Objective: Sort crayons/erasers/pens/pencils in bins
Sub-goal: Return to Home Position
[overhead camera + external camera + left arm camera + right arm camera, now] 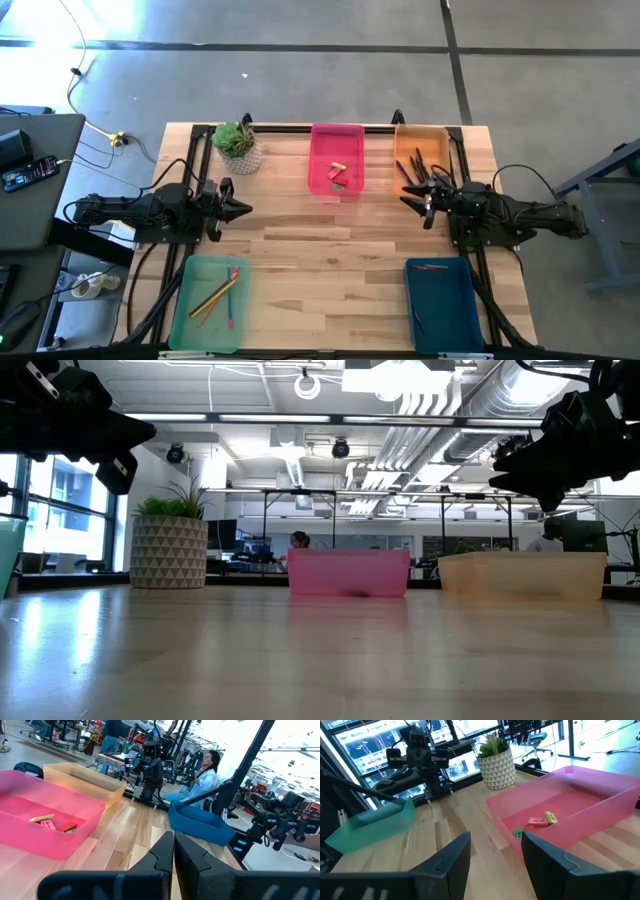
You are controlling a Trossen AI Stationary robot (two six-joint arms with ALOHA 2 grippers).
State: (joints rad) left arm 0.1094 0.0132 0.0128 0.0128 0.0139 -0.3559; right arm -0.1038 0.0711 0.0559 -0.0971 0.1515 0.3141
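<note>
Both arms hang above the table, left gripper [240, 209] closed and empty, right gripper [408, 195] spread apart.

The bins were pink [337, 140], orange [422, 139], light green [192, 312] and teal-blue [455, 305]; the pot [497, 767] bore a triangle pattern.

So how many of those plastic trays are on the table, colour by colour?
Pink tray: 1
Orange tray: 1
Light green tray: 1
Dark blue tray: 1
Total: 4
</note>
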